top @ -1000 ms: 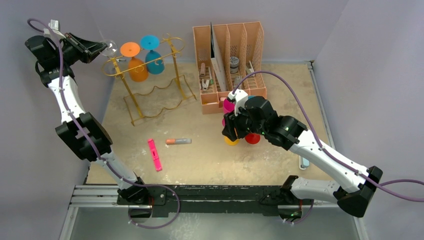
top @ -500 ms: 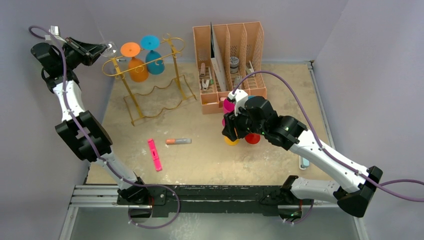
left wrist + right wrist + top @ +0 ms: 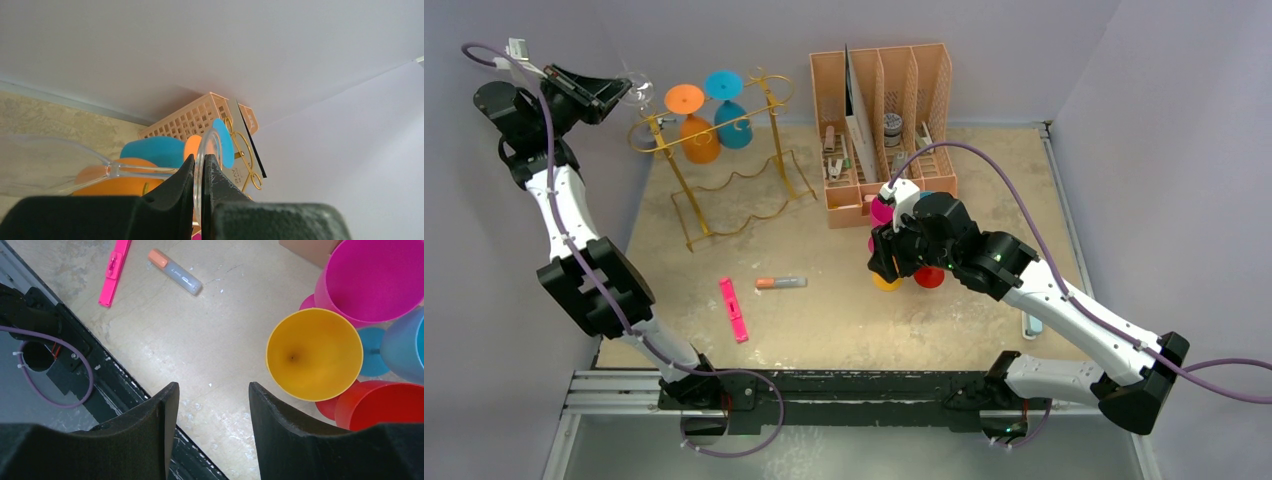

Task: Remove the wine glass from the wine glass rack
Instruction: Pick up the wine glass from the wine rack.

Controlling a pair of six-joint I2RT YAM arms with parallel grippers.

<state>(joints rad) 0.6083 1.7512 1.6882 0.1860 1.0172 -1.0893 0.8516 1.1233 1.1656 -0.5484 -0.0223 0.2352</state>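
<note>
Wine glass (image 3: 135, 172), clear, slim stem, foot pinched by left tool (image 3: 201, 166)

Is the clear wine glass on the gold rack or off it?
Off it. The left tool pinches the clear wine glass by its foot, left of the gold rack.

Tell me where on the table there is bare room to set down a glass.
Bare: the strip between the marker and the near rail; the far right corner beside the organiser. Crowded: around the cups by the right claw, and by the rack.
</note>
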